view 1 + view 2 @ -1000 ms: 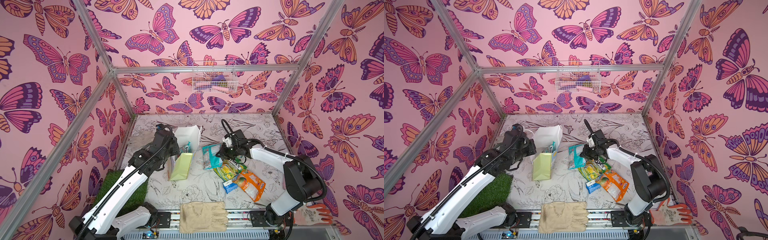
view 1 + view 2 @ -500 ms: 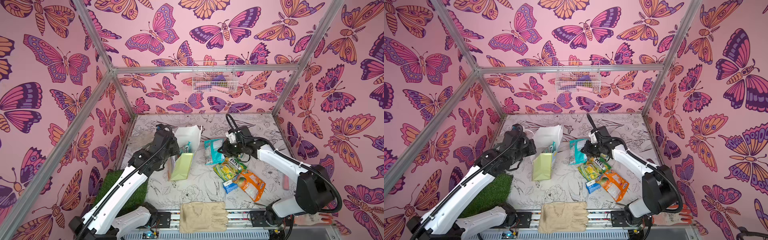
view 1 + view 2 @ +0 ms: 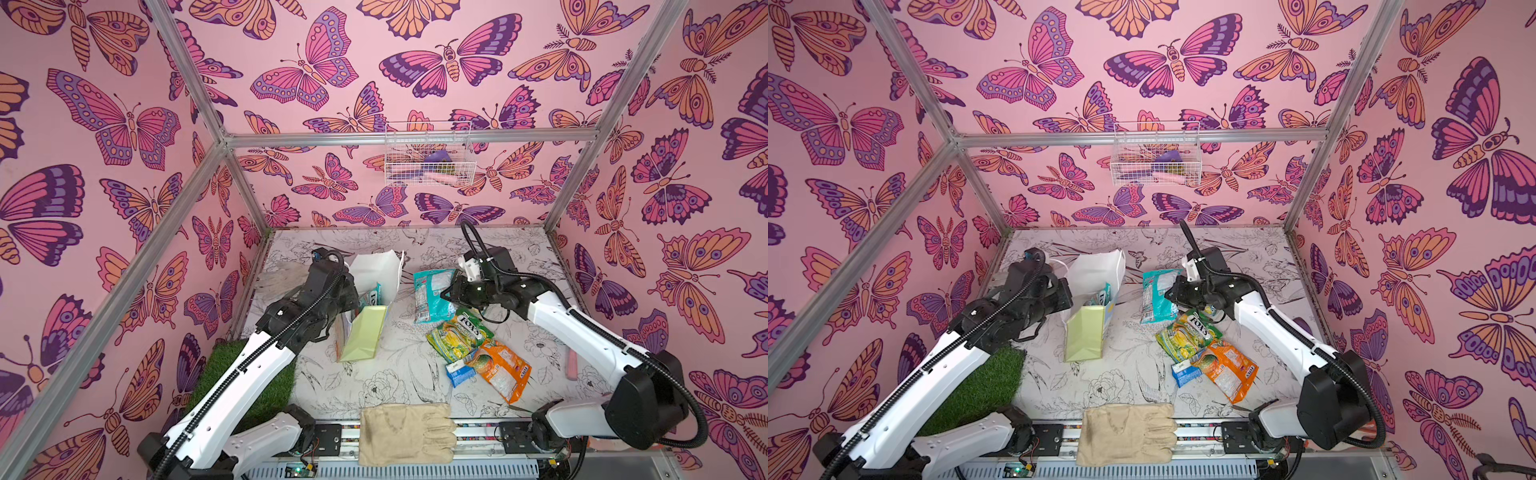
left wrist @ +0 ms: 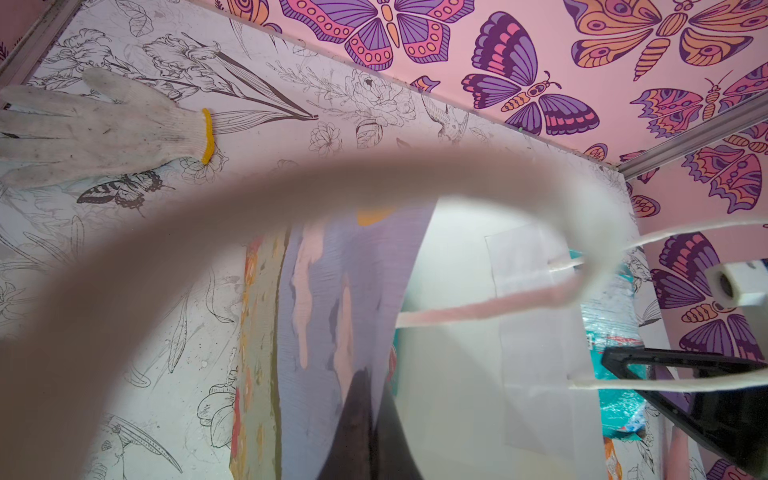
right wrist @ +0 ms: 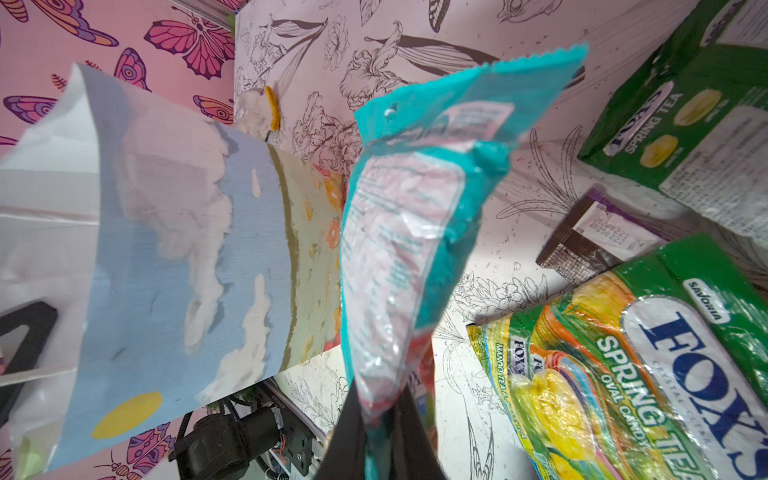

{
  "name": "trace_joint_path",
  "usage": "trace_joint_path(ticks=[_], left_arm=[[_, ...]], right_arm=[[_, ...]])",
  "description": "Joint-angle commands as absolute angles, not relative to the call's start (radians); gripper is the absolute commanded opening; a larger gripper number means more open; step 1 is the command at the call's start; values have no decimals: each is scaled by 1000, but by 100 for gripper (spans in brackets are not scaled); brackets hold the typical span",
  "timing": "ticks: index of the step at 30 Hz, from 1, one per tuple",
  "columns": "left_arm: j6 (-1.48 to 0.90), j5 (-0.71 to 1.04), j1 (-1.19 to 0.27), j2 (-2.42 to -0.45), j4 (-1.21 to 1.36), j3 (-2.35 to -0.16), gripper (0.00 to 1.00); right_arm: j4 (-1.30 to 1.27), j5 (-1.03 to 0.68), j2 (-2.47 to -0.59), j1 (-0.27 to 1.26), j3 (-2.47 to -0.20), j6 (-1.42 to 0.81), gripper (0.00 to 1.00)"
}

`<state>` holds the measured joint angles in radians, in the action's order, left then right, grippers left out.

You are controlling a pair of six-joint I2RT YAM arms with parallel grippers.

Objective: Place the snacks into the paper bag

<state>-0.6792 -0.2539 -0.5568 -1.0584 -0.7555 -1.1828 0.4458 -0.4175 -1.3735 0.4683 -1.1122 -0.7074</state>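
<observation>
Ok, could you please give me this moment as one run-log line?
left gripper: shut on paper bag | right gripper: shut on teal packet, outside bag | on table: yellow-green packet, orange packet, blue packet

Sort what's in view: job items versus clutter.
Job: paper bag, teal packet, yellow-green Fox's packet, green packet, orange packet, small blue packet, dark brown bar.
Clutter: beige glove, white knit glove, wire basket, grass mat.
</observation>
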Motion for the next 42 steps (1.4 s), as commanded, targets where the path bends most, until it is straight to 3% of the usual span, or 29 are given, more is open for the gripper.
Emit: trace_joint_path(ticks=[1, 22, 42], left_arm=[[-689, -244, -563, -1057, -746, -1189, 0], [-698, -253, -575, -1068, -739, -1198, 0], [-728, -317, -576, -1023, -740, -1165, 0]], right_arm=[[465, -401, -1323, 479, -1176, -706, 0], [597, -338, -1191, 483, -1333, -680, 0], [707, -267, -1192, 535, -1585, -652, 0]])
